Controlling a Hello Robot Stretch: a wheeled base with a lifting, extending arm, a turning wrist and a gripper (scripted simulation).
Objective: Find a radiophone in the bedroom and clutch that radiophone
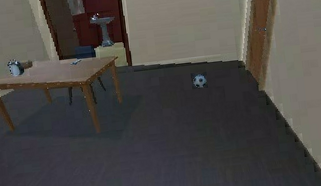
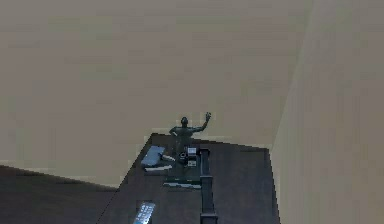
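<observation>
Your fingers (image 2: 173, 163) are by the green statue (image 2: 186, 129) on the bench (image 2: 242, 182). You cannot tell if they hold anything.

Brown table (image 1: 58, 74) — dark grey floor (image 1: 175, 150).

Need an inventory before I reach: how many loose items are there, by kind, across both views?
Ball: 1
Round thing on the wooden table: 1
Statue: 1
Flat things on the dark top: 2
Total, with other small things: more than 5
</observation>
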